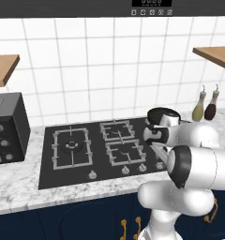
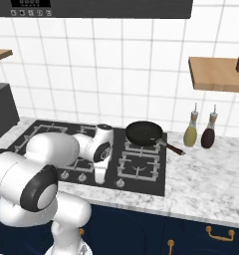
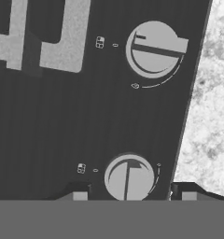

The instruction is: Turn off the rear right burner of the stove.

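Not done yet, by my read: gripper (image 3: 131,195) hangs over the knob row at the stove (image 2: 141,187) front edge, no knob gripped. Jaws spread wide, either side of the near knob (image 3: 129,177), touching nothing; second knob (image 3: 155,49) beyond. Rear right burner (image 2: 144,142) sits under the pan (image 2: 144,133). Left: close on the right knob & turn.

My arm (image 2: 94,149) reaches down over the stove (image 2: 141,169) at its front knob row (image 2: 81,177). A black pan (image 2: 144,133) sits on the rear right burner.
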You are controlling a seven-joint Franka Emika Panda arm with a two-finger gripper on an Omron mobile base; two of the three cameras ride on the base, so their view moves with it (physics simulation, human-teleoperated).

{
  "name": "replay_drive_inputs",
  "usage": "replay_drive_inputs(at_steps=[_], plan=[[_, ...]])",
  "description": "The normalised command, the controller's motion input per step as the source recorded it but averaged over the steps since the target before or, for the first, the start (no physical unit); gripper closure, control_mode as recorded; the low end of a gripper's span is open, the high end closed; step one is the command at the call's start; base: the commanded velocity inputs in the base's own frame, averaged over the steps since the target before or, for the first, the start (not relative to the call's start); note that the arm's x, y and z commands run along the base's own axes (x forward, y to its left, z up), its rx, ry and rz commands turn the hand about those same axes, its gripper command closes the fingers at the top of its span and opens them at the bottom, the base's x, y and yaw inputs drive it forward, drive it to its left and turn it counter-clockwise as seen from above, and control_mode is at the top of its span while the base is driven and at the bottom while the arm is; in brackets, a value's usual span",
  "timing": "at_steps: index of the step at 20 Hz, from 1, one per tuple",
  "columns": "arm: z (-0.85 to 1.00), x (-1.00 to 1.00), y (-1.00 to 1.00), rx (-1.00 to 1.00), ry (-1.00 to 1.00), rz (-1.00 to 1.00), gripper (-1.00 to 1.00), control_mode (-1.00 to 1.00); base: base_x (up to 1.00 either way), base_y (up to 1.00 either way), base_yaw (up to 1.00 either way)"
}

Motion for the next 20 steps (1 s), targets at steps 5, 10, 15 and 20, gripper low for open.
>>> replay_drive_inputs(at_steps=[5,10,15,20], plan=[[-0.32,-0.23,0.16,-0.05,0.0,0.0,-1.0,-1.0,0.0,0.0,0.0],[-0.09,-0.35,0.04,-0.02,-0.02,0.0,-1.0,-1.0,0.0,0.0,0.0],[0.0,-0.12,0.0,0.0,-0.01,0.0,-1.0,-1.0,0.0,0.0,0.0],[-0.01,0.09,0.0,0.0,0.0,0.0,-1.0,-1.0,0.0,0.0,0.0]])
